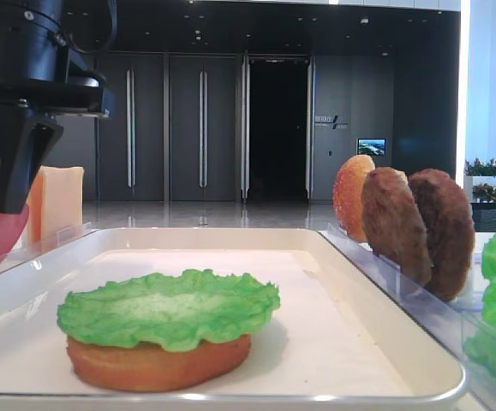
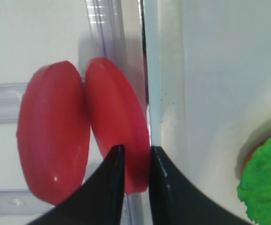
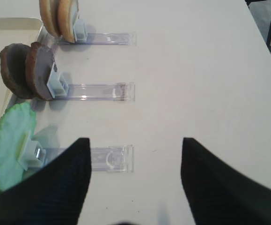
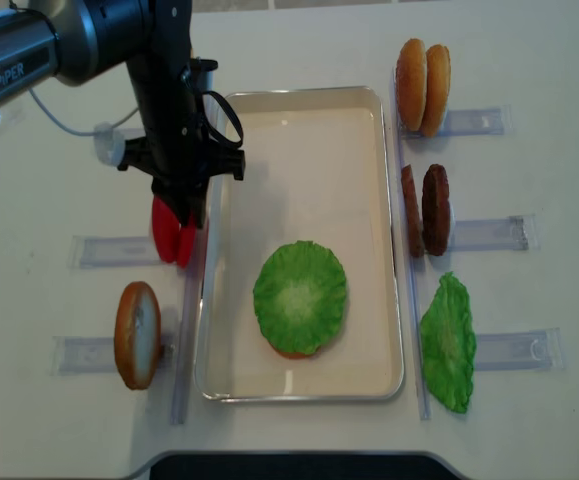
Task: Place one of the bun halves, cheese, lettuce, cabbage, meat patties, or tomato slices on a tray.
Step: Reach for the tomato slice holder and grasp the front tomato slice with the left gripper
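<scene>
Lettuce [image 4: 300, 295] on bun already sits in the tray [image 4: 299, 102], and now the left gripper [image 2: 134, 161] pinches a tomato slice [image 2: 116, 129] off the tray's left edge, yet to lift.

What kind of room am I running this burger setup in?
Probably an office-building lobby or demo hall, not a kitchen: tall dark metal doors, a small wall screen and potted plants stand behind the white table.
</scene>
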Robot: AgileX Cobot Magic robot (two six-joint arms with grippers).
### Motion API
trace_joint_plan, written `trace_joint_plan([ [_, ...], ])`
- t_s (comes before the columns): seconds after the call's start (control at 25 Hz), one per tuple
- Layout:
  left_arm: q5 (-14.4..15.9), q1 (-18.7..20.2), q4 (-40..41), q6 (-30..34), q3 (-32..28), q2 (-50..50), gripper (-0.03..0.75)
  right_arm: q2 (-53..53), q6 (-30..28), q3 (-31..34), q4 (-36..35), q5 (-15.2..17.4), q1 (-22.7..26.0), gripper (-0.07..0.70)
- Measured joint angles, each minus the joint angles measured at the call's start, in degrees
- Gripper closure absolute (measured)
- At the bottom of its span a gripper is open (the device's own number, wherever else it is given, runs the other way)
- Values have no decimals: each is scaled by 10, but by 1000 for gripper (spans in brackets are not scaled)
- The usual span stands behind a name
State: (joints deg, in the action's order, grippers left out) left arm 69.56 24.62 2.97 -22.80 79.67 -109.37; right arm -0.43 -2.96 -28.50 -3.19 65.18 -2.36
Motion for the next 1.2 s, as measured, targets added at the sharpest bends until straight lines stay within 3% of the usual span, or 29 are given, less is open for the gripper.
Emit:
trace_joint_plan([
  [0.16,1,0,-2,5,0,0,641,0,0,0,0,0,0,200],
  [1.2,1,-1,-18,8,-2,22,650,0,0,0,0,0,0,200],
])
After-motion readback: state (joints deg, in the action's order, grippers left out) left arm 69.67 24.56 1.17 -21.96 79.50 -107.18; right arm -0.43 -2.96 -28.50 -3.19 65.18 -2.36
